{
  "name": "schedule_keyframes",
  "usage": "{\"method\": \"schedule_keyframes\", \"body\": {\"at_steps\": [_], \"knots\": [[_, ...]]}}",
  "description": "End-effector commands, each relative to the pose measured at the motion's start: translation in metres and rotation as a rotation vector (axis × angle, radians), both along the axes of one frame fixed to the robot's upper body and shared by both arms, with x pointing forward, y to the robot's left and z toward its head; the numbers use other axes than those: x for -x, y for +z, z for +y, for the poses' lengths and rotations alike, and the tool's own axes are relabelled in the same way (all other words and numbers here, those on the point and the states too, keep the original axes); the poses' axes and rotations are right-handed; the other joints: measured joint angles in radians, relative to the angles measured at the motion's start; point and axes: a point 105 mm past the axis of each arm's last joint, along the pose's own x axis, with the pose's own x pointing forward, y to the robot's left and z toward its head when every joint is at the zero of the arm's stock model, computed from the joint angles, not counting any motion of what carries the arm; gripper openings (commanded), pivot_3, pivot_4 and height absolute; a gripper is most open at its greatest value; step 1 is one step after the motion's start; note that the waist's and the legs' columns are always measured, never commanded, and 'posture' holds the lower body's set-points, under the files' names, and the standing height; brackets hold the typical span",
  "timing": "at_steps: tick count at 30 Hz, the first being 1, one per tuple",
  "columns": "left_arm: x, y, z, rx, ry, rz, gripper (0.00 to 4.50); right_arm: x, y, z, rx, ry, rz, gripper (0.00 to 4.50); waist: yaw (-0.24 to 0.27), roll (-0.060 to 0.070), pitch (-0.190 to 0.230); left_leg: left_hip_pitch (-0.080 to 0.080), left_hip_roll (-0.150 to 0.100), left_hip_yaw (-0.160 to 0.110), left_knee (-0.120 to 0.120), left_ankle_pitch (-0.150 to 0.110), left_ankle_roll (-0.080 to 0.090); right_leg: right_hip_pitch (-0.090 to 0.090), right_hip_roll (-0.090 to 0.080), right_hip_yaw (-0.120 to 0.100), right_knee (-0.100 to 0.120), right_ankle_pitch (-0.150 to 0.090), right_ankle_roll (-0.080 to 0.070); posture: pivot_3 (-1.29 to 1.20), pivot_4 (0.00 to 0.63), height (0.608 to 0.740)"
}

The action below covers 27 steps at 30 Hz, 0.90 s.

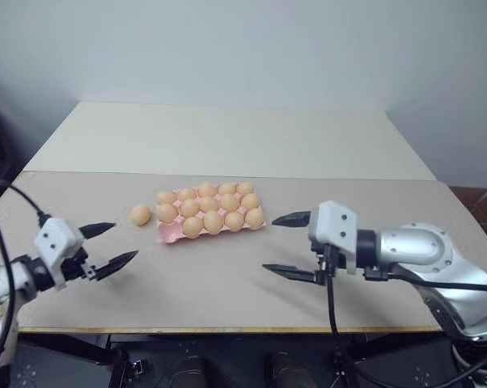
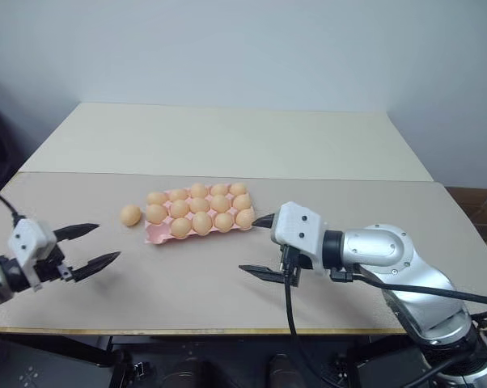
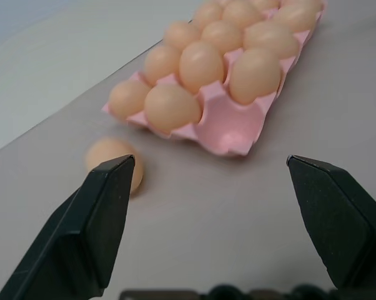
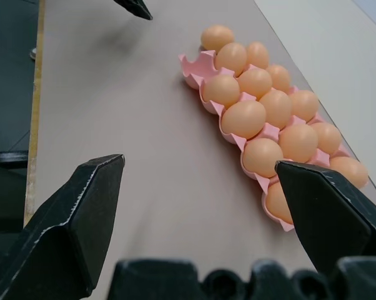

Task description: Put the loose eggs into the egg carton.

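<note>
A grey-brown mat (image 1: 227, 283) covers the near tabletop — bare cream table (image 1: 227, 137) beyond it.

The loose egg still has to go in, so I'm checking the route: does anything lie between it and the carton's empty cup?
Nothing visible does. The loose egg lies on bare table beside the egg carton, and the empty cup at the near corner is uncovered.

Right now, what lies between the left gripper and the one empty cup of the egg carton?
In the left wrist view, bare table runs from the left gripper to the egg carton's empty cup. The loose egg lies off to one side.
</note>
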Motion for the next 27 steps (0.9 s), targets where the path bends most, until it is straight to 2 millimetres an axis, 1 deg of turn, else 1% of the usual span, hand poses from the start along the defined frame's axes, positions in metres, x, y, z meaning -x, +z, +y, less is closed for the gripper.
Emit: {"method": "schedule_keyframes", "body": {"at_steps": [1,4,9,11,14,16,19,20,21,24,27], "knots": [[0.006,0.020,0.002,-0.017,0.025,-0.073,4.24,0.003,0.013,0.000,-0.007,0.051,-0.051,4.50,0.004,0.000,0.000,0.000,0.000,0.000,0.000,0.000,0.000,0.000,0.000,-0.001,0.000,0.000,0.000,0.00,0.150,0.740],[0.009,0.020,0.005,-0.014,0.051,-0.077,4.24,0.003,0.013,-0.001,0.003,0.070,-0.048,4.50,0.004,0.000,0.000,0.000,0.000,0.000,0.000,-0.004,-0.007,0.000,0.000,-0.001,0.000,0.000,0.000,0.00,0.150,0.740],[0.012,0.020,0.008,-0.016,0.078,-0.084,4.24,0.002,0.011,0.000,0.011,0.077,-0.048,4.50,0.002,0.000,0.000,0.000,0.000,0.000,0.000,-0.004,-0.007,0.000,0.001,0.000,0.000,0.000,-0.001,0.00,0.150,0.740],[0.009,0.023,0.012,-0.013,0.108,-0.104,4.24,0.002,0.010,0.001,0.009,0.078,-0.048,4.50,0.002,0.000,0.000,0.000,0.000,0.000,0.000,-0.004,-0.007,0.000,0.001,0.000,0.000,0.000,-0.001,0.00,0.150,0.740],[-0.008,0.022,0.023,-0.015,0.198,-0.119,4.24,0.003,0.010,0.002,0.006,0.079,-0.046,4.50,0.006,0.000,0.000,0.000,0.000,0.000,0.000,-0.004,-0.007,0.000,0.000,0.000,0.000,0.000,-0.001,0.00,0.150,0.740],[-0.019,0.017,0.024,-0.011,0.218,-0.118,4.24,0.003,0.010,0.002,0.005,0.078,-0.045,4.50,0.010,0.000,0.000,0.000,0.000,0.000,0.000,-0.004,-0.007,0.000,0.001,-0.001,0.001,0.000,-0.001,0.00,0.150,0.740],[-0.037,0.008,0.018,0.016,0.206,-0.118,4.24,0.003,0.010,0.002,0.006,0.072,-0.046,4.50,0.012,0.000,0.000,0.000,0.000,0.001,0.000,-0.004,-0.007,0.000,0.000,-0.001,0.001,0.000,-0.001,0.00,0.150,0.740],[-0.044,0.003,0.016,0.022,0.212,-0.113,4.24,0.003,0.010,0.002,0.006,0.069,-0.046,4.50,0.014,0.000,0.000,0.000,0.000,0.001,0.000,-0.003,-0.004,0.000,0.000,-0.001,0.000,0.000,-0.001,0.00,0.150,0.740],[-0.052,-0.003,0.015,0.028,0.221,-0.109,4.24,0.003,0.010,0.001,0.007,0.065,-0.046,4.50,0.015,0.000,0.000,0.000,0.000,0.001,0.000,0.000,-0.001,0.000,0.000,-0.001,0.000,0.000,-0.001,0.00,0.150,0.740],[-0.074,-0.014,0.013,0.060,0.270,-0.110,4.24,0.004,0.010,0.001,0.006,0.050,-0.048,4.50,0.019,-0.001,0.000,-0.001,0.000,0.001,0.000,0.000,0.000,0.000,0.001,-0.001,0.000,0.003,-0.004,0.00,0.150,0.740],[-0.085,-0.022,0.006,0.074,0.251,-0.097,4.24,0.005,0.010,-0.001,0.003,0.034,-0.048,4.50,0.018,-0.001,-0.001,-0.001,0.000,0.001,0.000,0.000,0.000,0.000,0.001,-0.001,0.000,0.005,-0.002,0.00,0.150,0.740]]}}
